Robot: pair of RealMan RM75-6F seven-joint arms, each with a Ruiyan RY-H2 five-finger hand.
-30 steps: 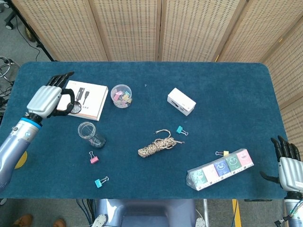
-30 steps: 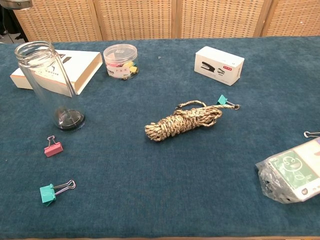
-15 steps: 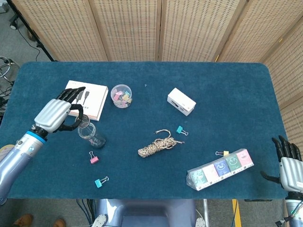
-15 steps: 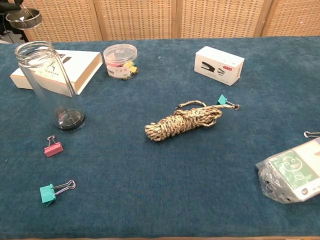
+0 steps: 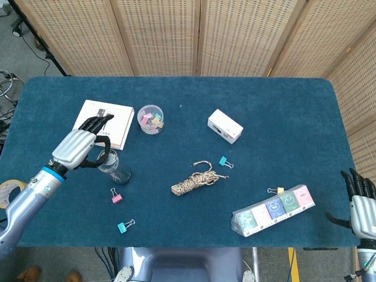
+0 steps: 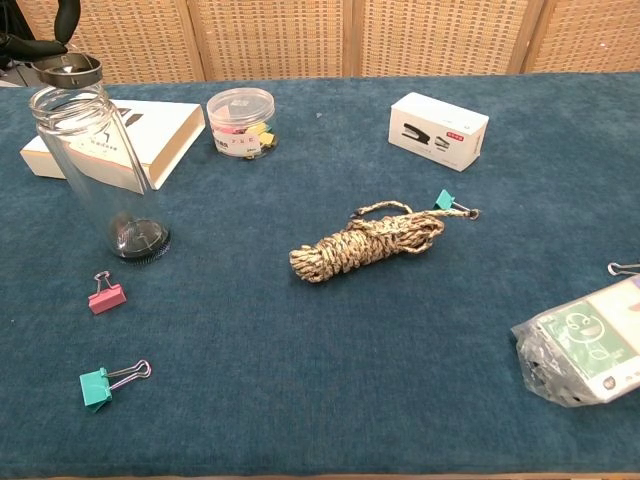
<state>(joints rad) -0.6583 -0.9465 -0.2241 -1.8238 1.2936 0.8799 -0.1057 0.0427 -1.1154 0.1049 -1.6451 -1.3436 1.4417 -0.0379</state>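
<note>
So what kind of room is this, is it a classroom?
Probably not a classroom; more likely a robot test room or lab. A table covered in blue cloth stands before woven folding screens, a robot hand reaches over a glass jar, and cables trail on the floor.

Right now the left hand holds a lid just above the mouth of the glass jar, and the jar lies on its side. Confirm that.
Not quite. The left hand does hold the lid just above the mouth of the glass jar, but the jar stands upright on the table, not on its side. The chest view shows this plainly.
</note>
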